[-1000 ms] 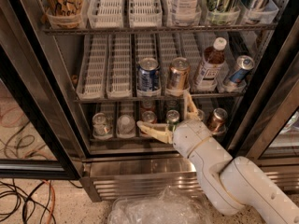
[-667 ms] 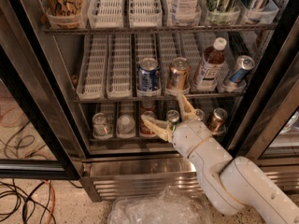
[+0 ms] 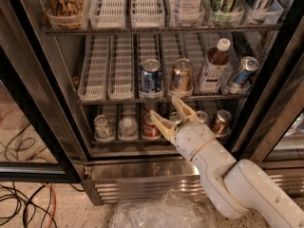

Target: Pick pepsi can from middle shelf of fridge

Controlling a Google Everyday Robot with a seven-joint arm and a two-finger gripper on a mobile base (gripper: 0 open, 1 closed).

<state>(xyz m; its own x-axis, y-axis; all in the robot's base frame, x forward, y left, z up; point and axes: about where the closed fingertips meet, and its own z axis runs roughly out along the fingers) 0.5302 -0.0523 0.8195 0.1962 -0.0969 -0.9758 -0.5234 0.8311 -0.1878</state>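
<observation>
The dark blue pepsi can [image 3: 151, 77] is seen upright, front of the middle shelf [image 3: 118, 99], the spread hand [image 3: 172, 117] seemingly just below.

My gripper [image 3: 163, 107], fingers spread, hangs at the front edge of the fridge's [image 3: 142, 174] middle shelf [image 3: 97, 98]. The pepsi can [image 3: 151, 78] stands at its 11 o'clock, untouched, and a copper can [image 3: 181, 76] at 1 o'clock.

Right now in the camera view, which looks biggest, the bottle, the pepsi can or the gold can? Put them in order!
1. The bottle, clearly tallest.
2. The pepsi can and gold can look alike, so I won't rank them.
The gripper, open, is just below those two cans.
</observation>
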